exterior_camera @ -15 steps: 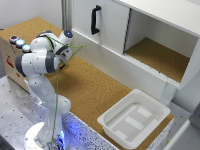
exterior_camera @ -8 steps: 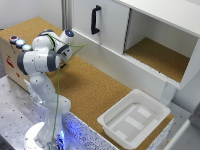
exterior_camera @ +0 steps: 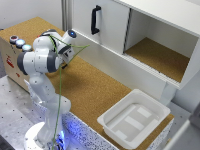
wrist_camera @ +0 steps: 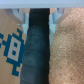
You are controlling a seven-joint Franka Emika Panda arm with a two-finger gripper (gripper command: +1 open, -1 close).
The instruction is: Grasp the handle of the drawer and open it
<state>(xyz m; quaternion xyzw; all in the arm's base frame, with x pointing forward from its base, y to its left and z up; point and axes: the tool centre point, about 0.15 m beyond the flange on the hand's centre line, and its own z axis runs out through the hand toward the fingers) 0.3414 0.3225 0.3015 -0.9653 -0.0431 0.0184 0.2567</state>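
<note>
Cork-brown matting (exterior_camera: pixel 100 92) covers the bench. Over it, the gripper (wrist_camera: pixel 38 19) hangs nearly closed on a dark object, well short of the slim black bow-shaped handle (exterior_camera: pixel 94 19) on the far white drawer front (exterior_camera: pixel 100 25). The grasp is already made; the next move calls for pulling the gripped dark handle.

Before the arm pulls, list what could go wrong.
1. The claw has closed on the handle, so a poorly lined-up pull could jam the drawer instead.
2. The handle is held between the fingers; a wrongly turned claw could slip off.
</note>
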